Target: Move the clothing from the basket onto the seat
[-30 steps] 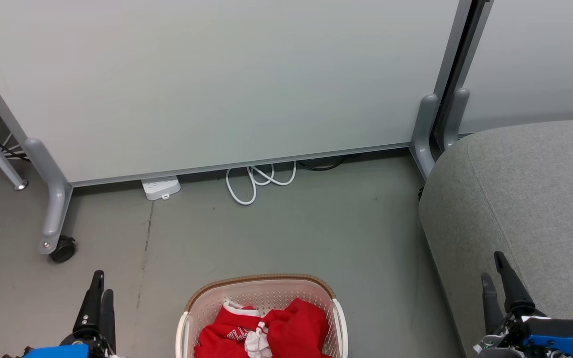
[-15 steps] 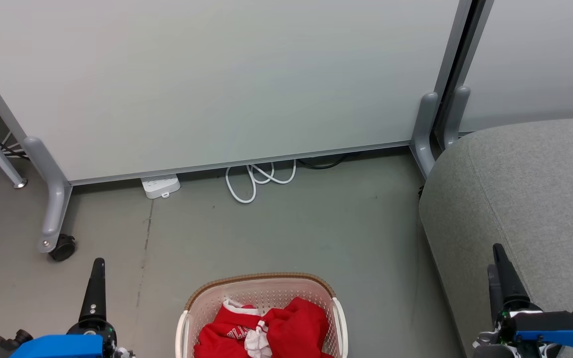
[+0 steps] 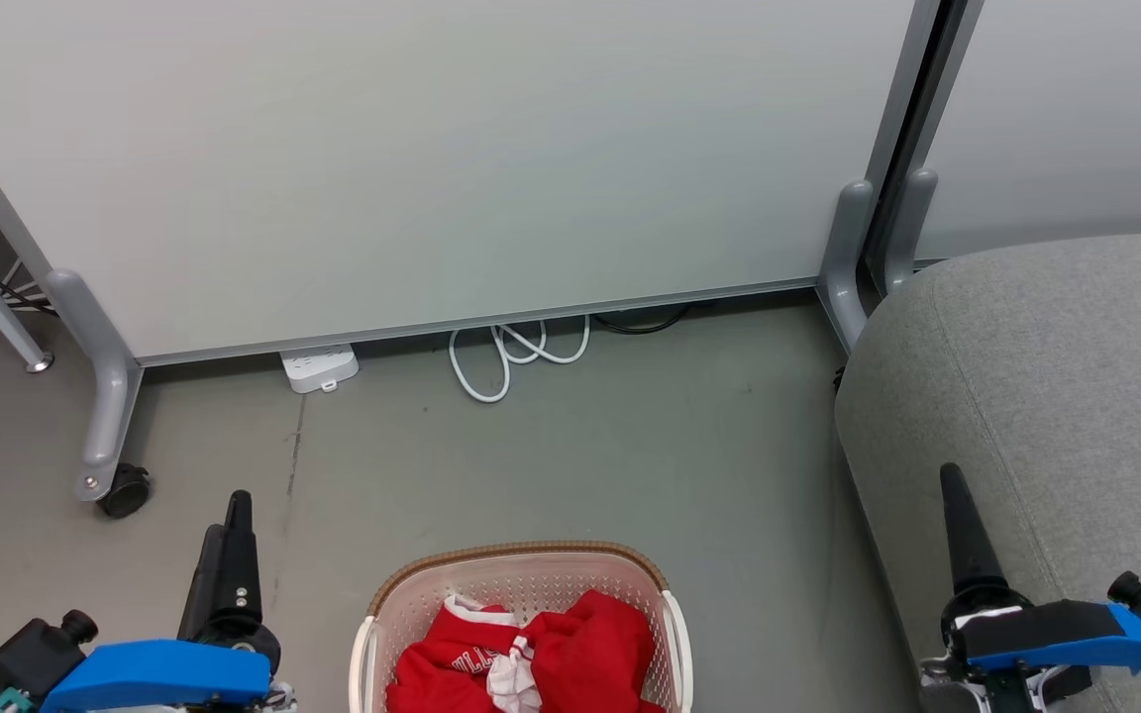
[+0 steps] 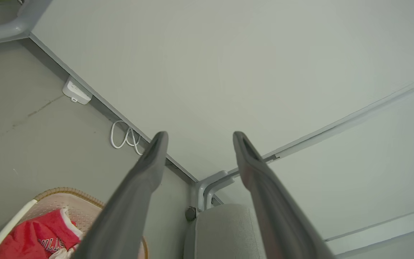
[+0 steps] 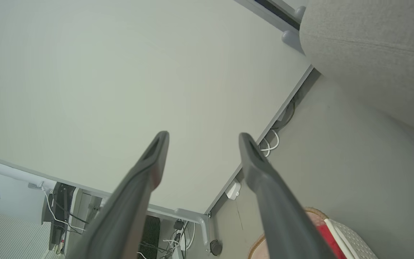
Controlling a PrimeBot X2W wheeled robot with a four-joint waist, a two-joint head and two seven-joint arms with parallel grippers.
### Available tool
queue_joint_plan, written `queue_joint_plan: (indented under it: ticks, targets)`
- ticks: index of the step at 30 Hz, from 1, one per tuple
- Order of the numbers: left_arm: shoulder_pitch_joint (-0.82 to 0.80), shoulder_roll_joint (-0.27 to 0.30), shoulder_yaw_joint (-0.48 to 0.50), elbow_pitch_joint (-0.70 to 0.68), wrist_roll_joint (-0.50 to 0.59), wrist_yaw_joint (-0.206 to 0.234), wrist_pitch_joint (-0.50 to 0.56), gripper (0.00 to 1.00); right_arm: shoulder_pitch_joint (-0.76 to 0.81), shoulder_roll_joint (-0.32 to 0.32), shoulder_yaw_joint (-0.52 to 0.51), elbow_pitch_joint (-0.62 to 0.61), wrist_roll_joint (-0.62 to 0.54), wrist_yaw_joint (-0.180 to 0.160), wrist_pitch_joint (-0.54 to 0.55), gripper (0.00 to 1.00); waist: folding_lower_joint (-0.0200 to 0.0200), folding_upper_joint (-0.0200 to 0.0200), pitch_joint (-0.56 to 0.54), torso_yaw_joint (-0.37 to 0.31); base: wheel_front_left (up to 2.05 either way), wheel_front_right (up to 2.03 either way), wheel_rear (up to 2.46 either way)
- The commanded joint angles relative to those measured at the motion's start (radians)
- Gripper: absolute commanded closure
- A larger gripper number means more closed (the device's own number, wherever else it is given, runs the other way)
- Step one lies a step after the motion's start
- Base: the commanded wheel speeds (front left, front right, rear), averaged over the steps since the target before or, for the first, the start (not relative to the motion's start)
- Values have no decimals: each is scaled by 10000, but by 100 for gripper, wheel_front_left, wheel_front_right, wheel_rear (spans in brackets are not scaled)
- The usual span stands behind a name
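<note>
Left fingers [image 4: 153, 162] stand spread wide with nothing between them, and the right fingers [image 5: 153, 162] are just as wide and just as empty. The red clothing [image 3: 570, 649] lies heaped in the basket [image 3: 521, 548] at the bottom centre of the head view. Bare floor [image 3: 630, 446] lies open between the basket's brown rim and the rounded edge of the seat [image 3: 1046, 376] at right. A white partition [image 3: 432, 149] closes off the top.

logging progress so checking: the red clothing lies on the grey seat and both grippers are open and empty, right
No. The clothing lies in the basket, not on the seat, as the head view shows. The rest holds: the left gripper and right gripper are open and empty.
</note>
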Motion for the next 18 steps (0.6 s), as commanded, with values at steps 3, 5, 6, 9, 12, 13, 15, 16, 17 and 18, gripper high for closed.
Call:
queue_joint_plan:
  ticks: [3,5,6,9,12,13,15,16,17,18]
  targets:
    - [-294,114,-204,-142,990,35,-205,0,-245,-35,217,-204,-911,0,-218,0,-2,0,1,-6,0,0,0]
    - [-300,116,-291,-116,1358,51,-277,0,-228,-35,287,-195,-1246,0,-289,0,-2,0,1,-8,0,0,0]
    - [-302,117,-325,-103,1515,62,-310,0,-222,-36,318,-188,-1415,0,-326,0,-2,0,2,-8,0,0,0]
    - [-326,123,-434,-65,2040,81,-411,0,-205,-37,409,-138,-1886,0,-425,0,-2,0,7,-5,0,0,0]
    - [-349,128,-533,-14,2510,97,-511,0,-200,-39,493,-80,-2310,0,-527,0,-2,0,12,-3,0,0,0]
    - [-355,129,-563,0,2643,107,-552,0,-201,-39,516,-67,-2450,0,-559,0,-2,0,13,-2,0,0,0]
    - [-364,132,-625,33,2952,125,-610,0,-199,-40,559,-37,-2728,0,-627,0,-2,0,14,0,0,0,0]
    - [-366,133,-653,49,3089,130,-643,0,-198,-40,578,-27,-2851,0,-657,0,-2,0,14,1,0,0,0]
    - [-374,135,-680,63,3230,134,-674,0,-194,-41,593,-13,-2970,0,-683,0,-2,0,15,2,0,0,0]
    - [-385,137,-707,72,3367,135,-708,0,-191,-41,612,-4,-3096,0,-716,0,-2,0,14,2,0,0,0]
